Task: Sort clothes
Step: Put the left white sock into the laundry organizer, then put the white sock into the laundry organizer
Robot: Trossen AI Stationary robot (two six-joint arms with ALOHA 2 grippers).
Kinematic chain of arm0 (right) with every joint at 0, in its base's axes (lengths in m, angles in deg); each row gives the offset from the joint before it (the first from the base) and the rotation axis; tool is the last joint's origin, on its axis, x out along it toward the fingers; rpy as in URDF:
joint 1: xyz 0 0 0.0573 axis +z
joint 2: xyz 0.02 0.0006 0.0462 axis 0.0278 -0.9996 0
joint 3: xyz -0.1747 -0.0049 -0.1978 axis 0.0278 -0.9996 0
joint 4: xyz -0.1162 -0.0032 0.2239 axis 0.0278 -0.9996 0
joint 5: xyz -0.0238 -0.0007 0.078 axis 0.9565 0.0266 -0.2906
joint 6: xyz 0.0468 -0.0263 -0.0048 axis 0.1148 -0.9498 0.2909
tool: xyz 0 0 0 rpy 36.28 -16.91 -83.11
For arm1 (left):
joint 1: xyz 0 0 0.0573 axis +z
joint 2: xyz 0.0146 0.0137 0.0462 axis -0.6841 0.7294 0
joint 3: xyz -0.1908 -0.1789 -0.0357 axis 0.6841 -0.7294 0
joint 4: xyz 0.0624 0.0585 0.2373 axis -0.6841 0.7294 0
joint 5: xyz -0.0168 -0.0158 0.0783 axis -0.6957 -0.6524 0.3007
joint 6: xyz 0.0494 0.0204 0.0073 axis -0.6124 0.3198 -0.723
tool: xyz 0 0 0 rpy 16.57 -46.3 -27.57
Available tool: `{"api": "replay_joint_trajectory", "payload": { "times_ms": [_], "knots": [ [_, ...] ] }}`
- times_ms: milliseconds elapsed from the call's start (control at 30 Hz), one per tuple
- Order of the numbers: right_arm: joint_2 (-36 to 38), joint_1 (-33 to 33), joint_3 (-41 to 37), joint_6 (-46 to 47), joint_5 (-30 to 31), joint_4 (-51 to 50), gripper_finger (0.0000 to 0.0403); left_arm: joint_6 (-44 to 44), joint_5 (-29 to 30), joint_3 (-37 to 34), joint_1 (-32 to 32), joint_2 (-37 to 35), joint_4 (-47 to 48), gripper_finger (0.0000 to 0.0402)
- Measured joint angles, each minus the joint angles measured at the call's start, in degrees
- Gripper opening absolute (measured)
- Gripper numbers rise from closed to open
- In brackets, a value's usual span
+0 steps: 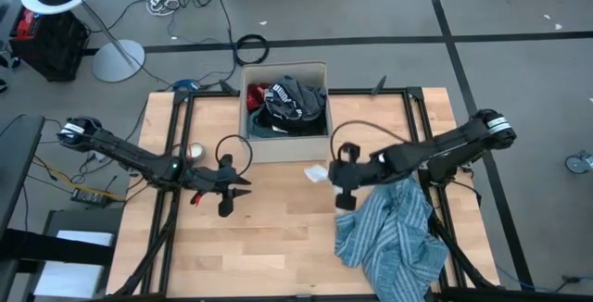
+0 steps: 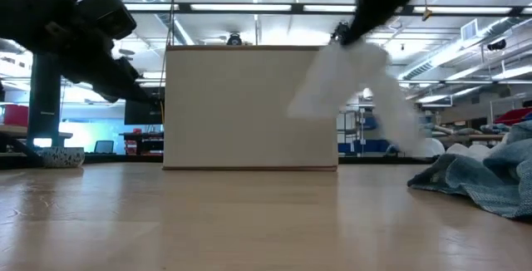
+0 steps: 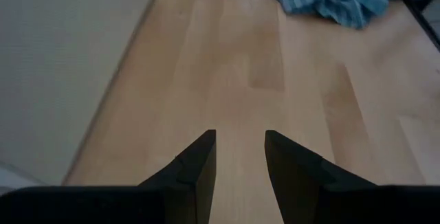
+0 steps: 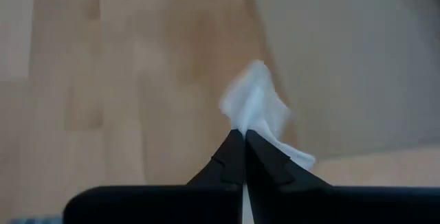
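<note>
A small white piece of clothing [image 4: 256, 107] hangs from my right gripper [image 4: 242, 135], which is shut on it in front of the tan cardboard box [image 1: 285, 144]. In the high view the gripper [image 1: 329, 173] is just left of a crumpled blue-white striped shirt [image 1: 394, 232], which lies on the table's near right part. Dark, teal and red clothes [image 1: 289, 103] lie inside the box. My left gripper [image 3: 239, 140] is open over bare wood at mid-left [image 1: 243, 182], with nothing between its fingers. My right gripper pinches the white piece by an upper bunch of its cloth [image 4: 246, 122] between its two shut fingers. The fingers slant down, coming from the table's right side. The piece [image 2: 349, 80] hangs slack below the fingers, clear of the tabletop in the low view.
The box's near wall [image 2: 249, 109] stands upright across the table's middle. A small round white object [image 1: 195, 152] lies near the left arm. Black frame rails [image 1: 176, 154] run along both sides of the table. Bare wood [image 1: 278, 237] lies between the two grippers.
</note>
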Motion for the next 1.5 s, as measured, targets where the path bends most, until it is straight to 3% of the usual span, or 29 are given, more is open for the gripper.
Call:
{"api": "replay_joint_trajectory", "payload": {
  "times_ms": [200, 433, 700, 867, 1167, 1333, 1500],
  "knots": [
    [-0.2, -3.7, 14.9, -10.8, 4.3, -2.3, 0.0001, -1.3, -0.3, -0.8, -0.8, 0.0, -0.9, 0.0131],
    [-1.0, -13.1, 24.7, -22.3, 3.7, 3.0, 0.0001, -4.3, -0.2, -0.8, -0.9, 0.0, -2.0, 0.0131],
    [-8.5, -23.9, 33.2, -26.7, -7.6, 7.5, 0.0, -6.1, 0.2, -0.7, -2.0, 0.0, -2.4, 0.0131],
    [-15.4, -27.9, 34.4, -26.4, -10.7, 7.9, 0.0011, -7.2, 0.6, -0.7, -2.0, 0.0, -2.5, 0.0131],
    [-24.8, -29.7, 34.4, -24.6, -11.3, 5.7, 0.0077, -7.2, 0.6, -0.7, -2.0, -0.1, -1.0, 0.0131],
    [-23.6, -29.7, 34.4, -23.6, -11.3, 2.6, 0.0136, -7.3, 0.9, -0.7, -2.0, -0.1, -0.3, 0.0131],
    [-17.6, -29.5, 34.5, -22.5, -11.2, -0.6, 0.0183, -7.3, 2.3, -0.7, -2.0, -1.6, 1.2, 0.0131]
  ]
}}
